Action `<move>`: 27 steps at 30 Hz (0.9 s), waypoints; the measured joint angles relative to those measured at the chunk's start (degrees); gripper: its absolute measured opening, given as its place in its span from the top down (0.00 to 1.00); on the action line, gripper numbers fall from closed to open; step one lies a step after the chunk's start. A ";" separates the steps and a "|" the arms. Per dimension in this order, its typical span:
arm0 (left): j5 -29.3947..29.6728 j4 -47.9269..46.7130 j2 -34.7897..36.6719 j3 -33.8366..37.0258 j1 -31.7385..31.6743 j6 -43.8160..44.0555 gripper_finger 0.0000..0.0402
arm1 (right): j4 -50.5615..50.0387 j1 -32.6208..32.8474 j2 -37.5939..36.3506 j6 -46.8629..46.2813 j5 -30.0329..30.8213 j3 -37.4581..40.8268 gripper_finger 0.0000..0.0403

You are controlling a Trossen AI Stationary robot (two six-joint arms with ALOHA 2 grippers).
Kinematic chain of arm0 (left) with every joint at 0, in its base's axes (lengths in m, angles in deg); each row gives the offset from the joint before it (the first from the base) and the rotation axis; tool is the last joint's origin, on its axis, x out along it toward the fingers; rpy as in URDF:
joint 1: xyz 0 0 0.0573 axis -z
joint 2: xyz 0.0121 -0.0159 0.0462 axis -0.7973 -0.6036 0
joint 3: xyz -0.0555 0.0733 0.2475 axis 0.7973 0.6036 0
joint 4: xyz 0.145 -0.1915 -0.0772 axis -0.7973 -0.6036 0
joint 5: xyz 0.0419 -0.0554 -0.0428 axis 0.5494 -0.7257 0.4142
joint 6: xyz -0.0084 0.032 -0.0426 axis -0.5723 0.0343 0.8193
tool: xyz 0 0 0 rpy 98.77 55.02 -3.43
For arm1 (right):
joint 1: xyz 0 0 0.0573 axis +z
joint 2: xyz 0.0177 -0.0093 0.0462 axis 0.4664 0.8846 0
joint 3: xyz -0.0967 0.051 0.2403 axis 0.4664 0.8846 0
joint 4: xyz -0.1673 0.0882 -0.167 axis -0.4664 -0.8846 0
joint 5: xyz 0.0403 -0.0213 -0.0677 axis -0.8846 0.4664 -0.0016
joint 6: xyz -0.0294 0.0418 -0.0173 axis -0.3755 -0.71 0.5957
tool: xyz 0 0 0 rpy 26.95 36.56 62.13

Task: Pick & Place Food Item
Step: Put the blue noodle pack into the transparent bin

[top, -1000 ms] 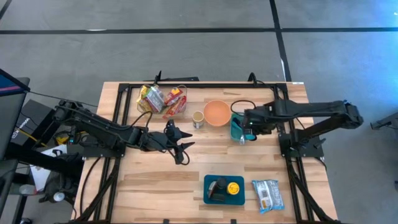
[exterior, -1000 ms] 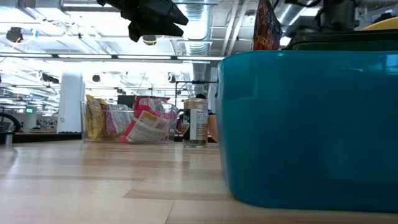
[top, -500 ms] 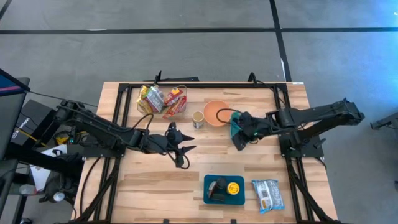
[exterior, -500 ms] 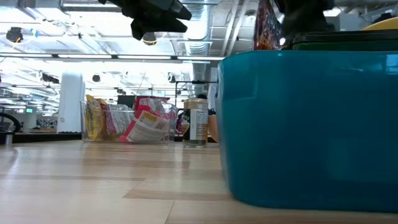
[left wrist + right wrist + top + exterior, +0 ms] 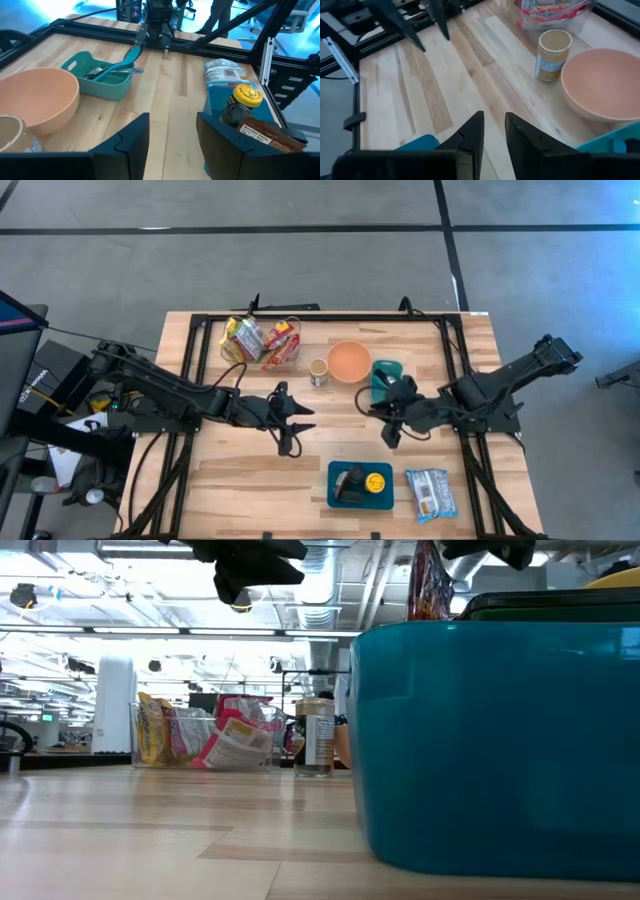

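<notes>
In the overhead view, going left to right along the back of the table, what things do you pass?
Snack bin → jar → orange bowl → teal utensil tray.

Silver snack pkt (image 5: 430, 492) lies flat (beside teal tray (image 5: 335, 476)).

Low view: teal bin (image 5: 500, 740) fills the right half, cut off at the right edge, hiding the worktop behind it. Bin contents are mostly out of sight there. Jar (image 5: 318, 735) label is unreadable. High view: items in the clear container (image 5: 262, 340) and the wrapped packet (image 5: 431, 492) are too small to identify.
</notes>
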 joint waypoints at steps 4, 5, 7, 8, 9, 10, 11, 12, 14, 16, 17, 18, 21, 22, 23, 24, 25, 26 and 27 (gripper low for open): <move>0.03 1.64 -1.56 0.00 0.00 0.05 0.61 | -0.08 0.76 0.00 0.01 0.10 0.00 0.82; 0.03 2.99 -2.21 -0.03 -0.06 0.03 0.61 | -0.22 0.76 0.00 0.00 0.10 0.00 0.82; 0.02 3.36 -3.12 -0.02 -0.36 0.00 0.61 | -0.32 0.76 0.00 -0.53 0.08 0.00 0.82; 0.01 3.95 -3.71 -0.02 -0.46 0.00 0.61 | -0.15 0.76 0.00 -1.95 0.08 0.00 0.82; 0.01 4.30 -4.12 -0.02 -0.66 0.00 0.61 | -0.09 0.76 0.00 -3.19 0.08 0.00 0.82; 0.01 4.22 -4.42 -0.02 -0.83 0.00 0.61 | -0.18 0.76 0.00 -3.70 0.06 0.00 0.82; 0.01 4.14 -4.69 -0.02 -0.92 0.00 0.61 | -0.19 0.76 0.00 -3.88 0.05 0.00 0.82; 0.03 4.17 -5.00 -0.02 -0.92 0.07 0.61 | -0.14 0.76 0.00 -3.96 0.03 0.00 0.82; 0.03 4.23 -5.60 -0.02 -0.92 0.07 0.61 | 0.39 0.69 0.00 -4.09 -0.02 0.00 0.82; 0.03 4.03 -5.66 0.00 -0.92 0.09 0.61 | 0.86 0.69 0.00 -4.09 -0.04 0.00 0.82; 0.03 4.35 -5.63 -0.02 -0.92 0.09 0.61 | 1.25 0.69 0.00 -4.10 -0.10 0.00 0.82; 0.03 4.37 -5.61 -0.02 -0.92 0.11 0.61 | 1.61 0.57 0.00 -4.08 -0.33 0.00 0.82; 0.01 4.29 -5.61 -0.02 -0.72 0.11 0.61 | 2.23 -0.12 0.00 -4.67 -4.06 0.00 0.82; -0.30 4.33 -5.61 -0.02 -0.64 0.11 0.61 | 2.31 -0.24 0.00 -5.28 -5.88 0.00 0.82; -1.03 4.30 -5.61 -0.02 -0.62 0.10 0.61 | 2.42 -0.29 0.00 -6.03 -7.46 0.00 0.82; -2.09 4.22 -5.61 -0.02 -0.61 0.09 0.61 | 2.41 -0.06 0.00 -6.87 -8.85 0.00 0.82; -3.33 4.19 -5.61 -0.02 -0.59 0.08 0.61 | 2.38 0.49 0.10 -7.45 -9.82 0.00 0.82; -4.30 4.20 -5.61 -0.02 -0.59 0.07 0.61 | 2.42 1.10 0.33 -7.88 -10.42 0.00 0.82; -4.96 4.18 -5.61 -0.02 -0.59 0.07 0.61 | 2.40 1.79 0.53 -8.31 -10.74 0.00 0.82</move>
